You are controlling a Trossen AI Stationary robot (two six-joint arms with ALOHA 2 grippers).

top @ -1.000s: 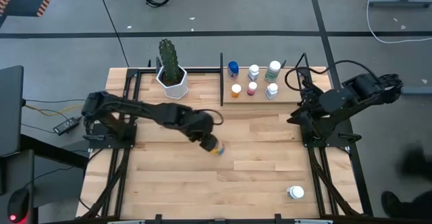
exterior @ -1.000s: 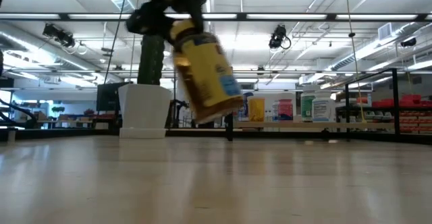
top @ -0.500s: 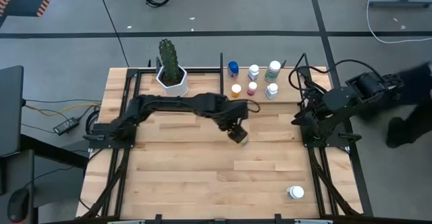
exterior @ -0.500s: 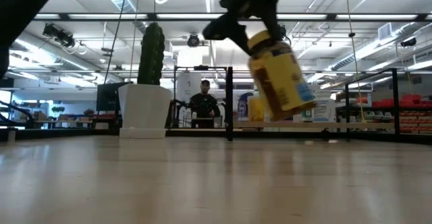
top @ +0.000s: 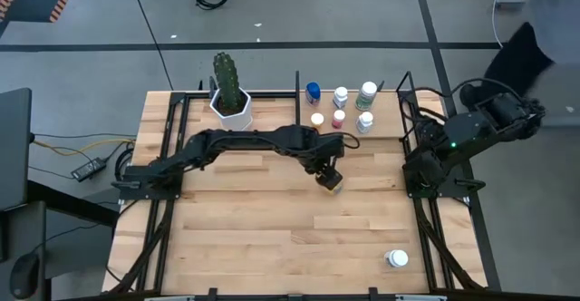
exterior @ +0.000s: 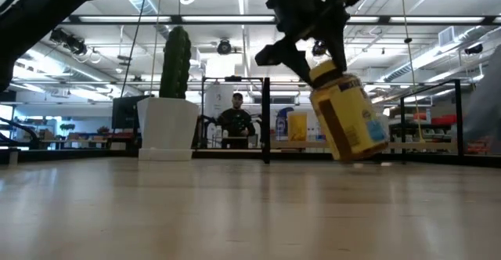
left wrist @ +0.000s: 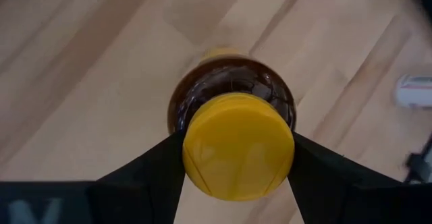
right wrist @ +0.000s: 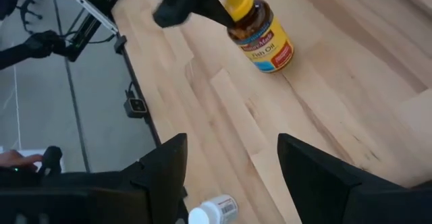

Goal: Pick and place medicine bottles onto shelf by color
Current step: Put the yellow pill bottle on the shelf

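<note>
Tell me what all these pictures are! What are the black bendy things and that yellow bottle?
The black bendy things are two robot arms at a slatted wooden table. One picture looks down from above, one looks across the tabletop, and two come from cameras on the arms' wrists. The left claw is shut on the yellow cap of an amber bottle with a yellow label, carrying it tilted above the table. The right claw is open and waits at the side. A white-capped white bottle lies alone. More small bottles stand on the light-wood shelf with black posts, beside a green cactus in a white pot.
</note>
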